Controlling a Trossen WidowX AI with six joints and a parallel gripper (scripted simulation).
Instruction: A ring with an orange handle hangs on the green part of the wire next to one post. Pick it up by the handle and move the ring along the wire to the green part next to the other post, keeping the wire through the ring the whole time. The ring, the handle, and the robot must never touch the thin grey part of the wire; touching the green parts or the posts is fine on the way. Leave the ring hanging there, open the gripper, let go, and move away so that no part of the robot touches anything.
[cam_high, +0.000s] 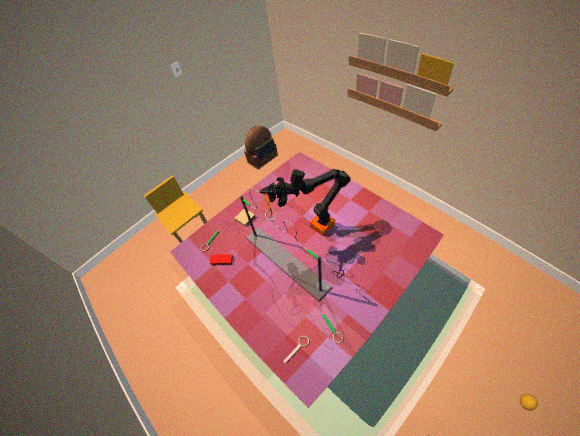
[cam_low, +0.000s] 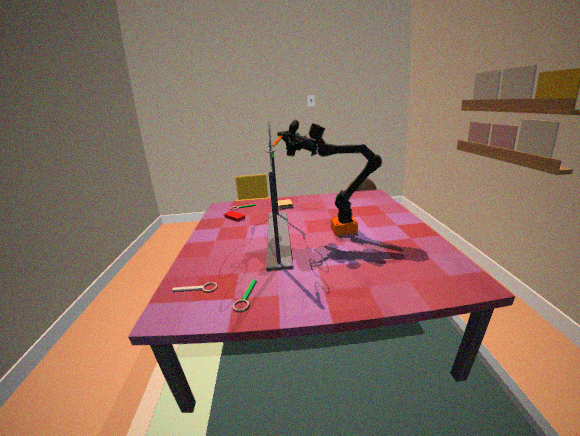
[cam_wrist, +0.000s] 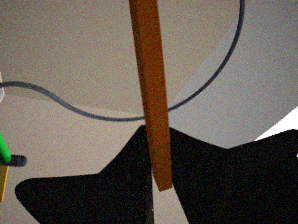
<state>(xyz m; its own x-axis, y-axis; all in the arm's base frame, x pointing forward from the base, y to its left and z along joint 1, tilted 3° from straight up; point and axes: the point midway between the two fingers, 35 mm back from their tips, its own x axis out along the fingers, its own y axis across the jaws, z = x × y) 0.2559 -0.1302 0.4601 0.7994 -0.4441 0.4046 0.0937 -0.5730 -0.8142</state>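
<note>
My gripper (cam_high: 265, 191) (cam_low: 282, 134) (cam_wrist: 150, 129) is shut on the orange handle (cam_high: 268, 201) (cam_low: 278, 140) (cam_wrist: 151, 70), high above the table. The handle slants down from the fingers to the ring (cam_high: 270, 220), which is at the wire between the two posts, nearer the far post (cam_high: 249, 218). Whether it touches the grey wire (cam_wrist: 110, 119) is too small to tell. The ring is outside the wrist view. One green part (cam_high: 246, 203) (cam_wrist: 4, 149) is by the far post, the other (cam_high: 312, 254) by the near post (cam_high: 320, 274) (cam_low: 275, 220).
The posts stand on a grey base (cam_high: 285, 260). Loose rings with green handles (cam_high: 213, 238) (cam_high: 329, 324), one with a white handle (cam_high: 294, 353), a red block (cam_high: 221, 259) (cam_low: 234, 216) and a tan block (cam_high: 244, 217) lie on the table.
</note>
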